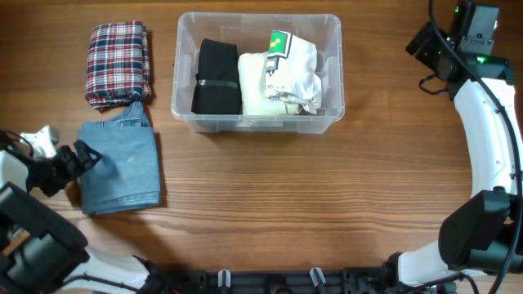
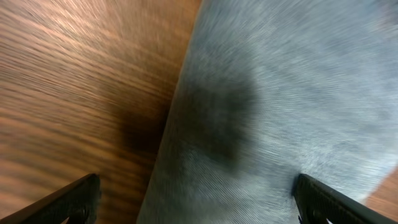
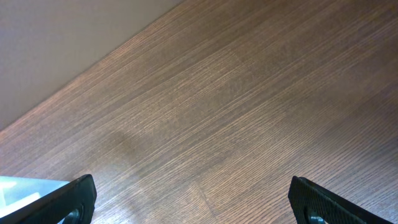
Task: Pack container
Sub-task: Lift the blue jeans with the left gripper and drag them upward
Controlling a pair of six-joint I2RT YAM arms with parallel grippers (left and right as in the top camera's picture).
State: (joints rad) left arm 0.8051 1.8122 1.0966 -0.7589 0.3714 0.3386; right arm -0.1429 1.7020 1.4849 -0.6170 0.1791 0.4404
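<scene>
Above probably denim cloth (image 2: 280, 93), left jaws gape; right jaws gape above woodgrain table (image 3: 249, 124).

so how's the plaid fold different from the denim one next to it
The plaid fold is red, navy and white check; the denim fold is plain blue. The plaid lies farther back, beside the container; the denim lies nearer the front. The open left gripper hangs over the denim's left edge; no gripper is near the plaid. Both lie folded on the table, outside the container.
</scene>
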